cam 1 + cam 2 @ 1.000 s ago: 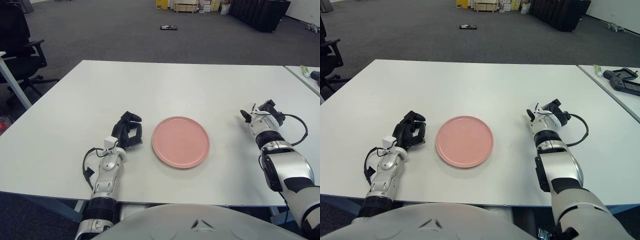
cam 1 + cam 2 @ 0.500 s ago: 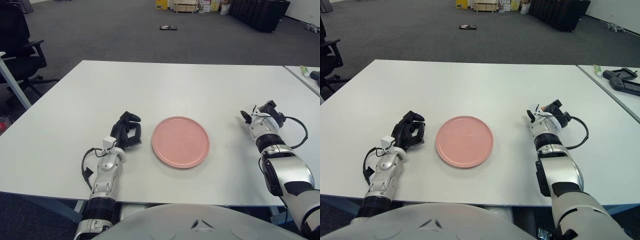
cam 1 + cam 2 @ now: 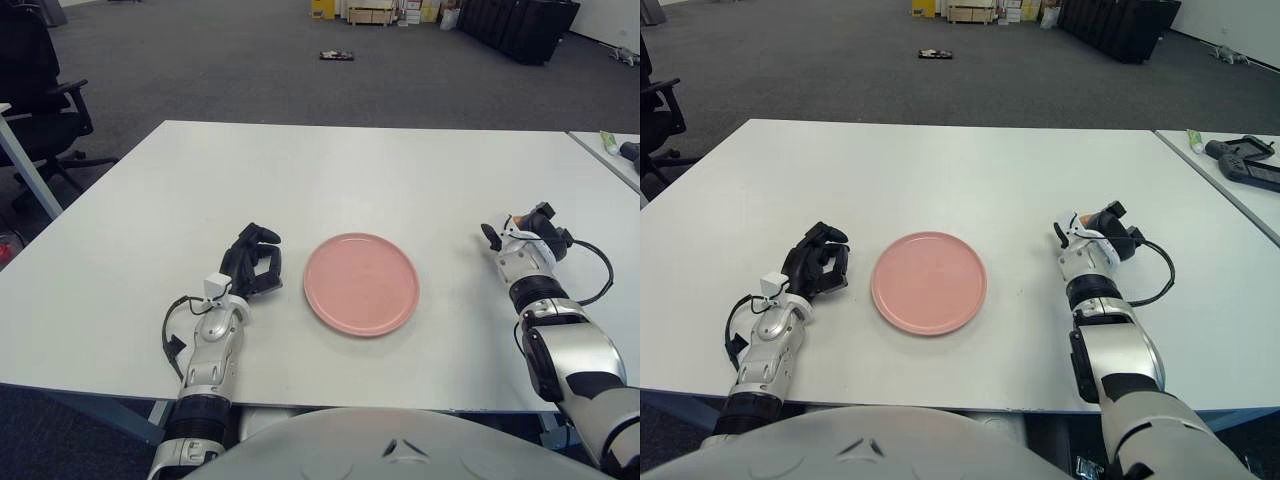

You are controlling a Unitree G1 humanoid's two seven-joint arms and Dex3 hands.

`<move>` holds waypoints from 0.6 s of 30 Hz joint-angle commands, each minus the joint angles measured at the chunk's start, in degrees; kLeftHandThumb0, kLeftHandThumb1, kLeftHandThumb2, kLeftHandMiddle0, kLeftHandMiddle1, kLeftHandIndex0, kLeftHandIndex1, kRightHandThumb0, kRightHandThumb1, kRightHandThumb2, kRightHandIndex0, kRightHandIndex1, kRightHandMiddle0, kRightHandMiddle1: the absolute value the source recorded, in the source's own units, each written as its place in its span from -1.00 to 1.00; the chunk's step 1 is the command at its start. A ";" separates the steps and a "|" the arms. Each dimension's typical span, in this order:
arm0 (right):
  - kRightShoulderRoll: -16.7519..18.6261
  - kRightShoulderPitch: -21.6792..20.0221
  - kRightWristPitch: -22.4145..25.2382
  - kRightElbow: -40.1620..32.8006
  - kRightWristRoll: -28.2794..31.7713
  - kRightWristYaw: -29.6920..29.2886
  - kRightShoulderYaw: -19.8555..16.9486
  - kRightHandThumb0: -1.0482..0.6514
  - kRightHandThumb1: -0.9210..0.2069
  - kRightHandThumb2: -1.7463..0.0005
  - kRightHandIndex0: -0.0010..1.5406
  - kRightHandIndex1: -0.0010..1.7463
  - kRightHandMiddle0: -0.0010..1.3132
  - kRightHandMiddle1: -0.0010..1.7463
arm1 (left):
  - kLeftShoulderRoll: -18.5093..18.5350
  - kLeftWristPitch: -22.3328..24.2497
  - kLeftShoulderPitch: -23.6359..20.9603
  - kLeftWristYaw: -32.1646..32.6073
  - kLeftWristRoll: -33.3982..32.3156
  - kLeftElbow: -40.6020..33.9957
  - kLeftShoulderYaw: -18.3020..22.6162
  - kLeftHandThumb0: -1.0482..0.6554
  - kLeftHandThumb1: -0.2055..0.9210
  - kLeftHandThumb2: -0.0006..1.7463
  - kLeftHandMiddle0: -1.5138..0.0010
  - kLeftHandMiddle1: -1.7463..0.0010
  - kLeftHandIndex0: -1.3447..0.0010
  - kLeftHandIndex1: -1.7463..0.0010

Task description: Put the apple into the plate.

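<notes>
White desk (image 3: 350, 160) carried a pink plate (image 3: 361, 283) at centre, nothing on it. Left hand (image 3: 254, 262) rested beside it, fingers curled and holding nothing, unmoved. Right hand (image 3: 1097, 233) had shifted slightly, open at a small orange-red bit, perhaps the apple (image 3: 1087, 216), mostly hidden. The right-eye view showed black controllers (image 3: 1250, 164) on the neighbouring desk.

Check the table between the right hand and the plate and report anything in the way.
Nothing visible. Only bare table lies between the right hand and the pink plate to its left. An orange-red patch at that hand may be the apple. The left hand is parked left of the plate.
</notes>
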 commanded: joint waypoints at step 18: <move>6.87 11.62 -8.45 7.07 4.60 -12.15 -6.03 0.02 -0.09 -0.35 -0.59 0.83 -0.24 0.98 | 0.48 0.95 0.79 -0.75 -0.44 1.13 0.73 -0.29 0.11 0.37 -0.58 -1.00 0.21 -1.00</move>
